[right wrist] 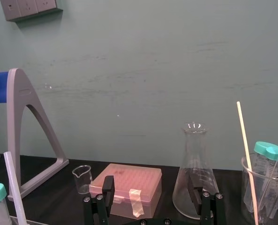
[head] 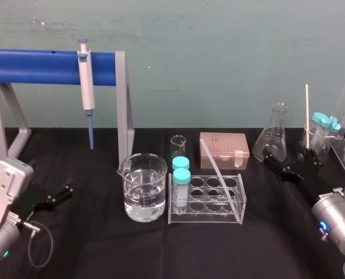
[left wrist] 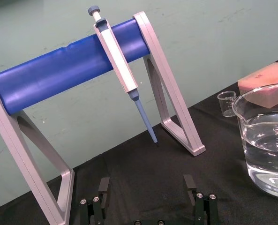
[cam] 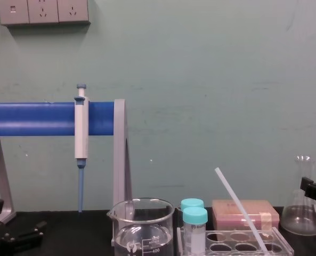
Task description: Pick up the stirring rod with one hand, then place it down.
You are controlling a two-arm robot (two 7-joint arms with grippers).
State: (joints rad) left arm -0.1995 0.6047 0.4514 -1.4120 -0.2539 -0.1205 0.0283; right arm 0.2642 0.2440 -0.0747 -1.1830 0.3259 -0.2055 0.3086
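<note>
Glassware surrounds the stirring rod (head: 223, 180), a long, thin, straight, translucent whitish stick. It leans in the clear tube rack (head: 207, 216) on the black desk (head: 102, 244), with its lower end at the rack's front right corner and its upper end tilted back and leftward toward the pink box (head: 224, 150), just right of two teal-capped tubes (head: 181, 174). The right claw (head: 291, 160) sits well apart from it beside the conical flask (head: 275, 136), fingers spread wide and gripping nothing, while the left claw (head: 59, 195) rests low at the desk's left side, equally spread and empty.
</note>
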